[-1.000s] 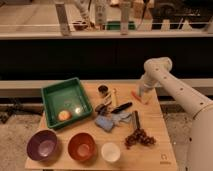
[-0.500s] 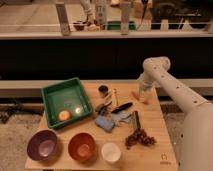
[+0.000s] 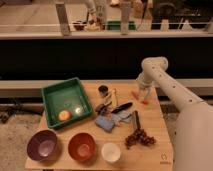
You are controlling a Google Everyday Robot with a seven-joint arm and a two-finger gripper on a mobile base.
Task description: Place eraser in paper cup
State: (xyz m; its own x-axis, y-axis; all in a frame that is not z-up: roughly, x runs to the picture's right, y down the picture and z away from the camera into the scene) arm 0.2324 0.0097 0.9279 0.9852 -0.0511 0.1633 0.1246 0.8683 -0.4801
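The paper cup stands well forward and left of the pincer. The eraser lies between them, just forward of the pincer, with its long axis running front to back. The pincer hangs over the worktop's far right, and its opening or hold cannot be told.

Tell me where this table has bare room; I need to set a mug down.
Bare wood: the front right corner of the table, right of the paper cup and dark bunch; also the right edge in front of the end effector at back right. Crowded: middle clutter beside the green tray.
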